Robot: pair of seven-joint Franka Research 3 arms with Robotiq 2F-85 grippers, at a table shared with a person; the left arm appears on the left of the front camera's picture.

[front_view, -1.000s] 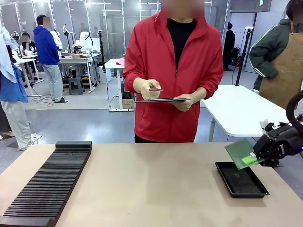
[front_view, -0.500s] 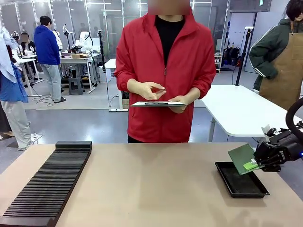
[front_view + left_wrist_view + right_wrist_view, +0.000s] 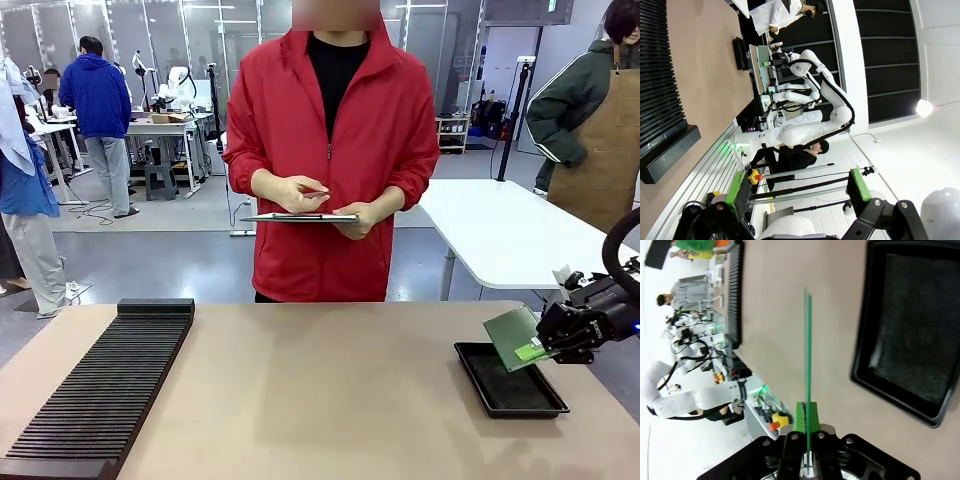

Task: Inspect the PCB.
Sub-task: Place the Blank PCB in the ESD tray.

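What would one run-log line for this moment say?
right gripper: shut on PCB | PCB: tilted above black tray | left gripper: open

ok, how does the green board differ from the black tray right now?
The green board is held in the air, tilted, by the right end effector; the black tray lies flat on the table. The board is a thin flat sheet, seen edge-on in the right wrist view; the tray has a raised rim around a dark floor. The board looks smaller than the tray. Both are rectangular.
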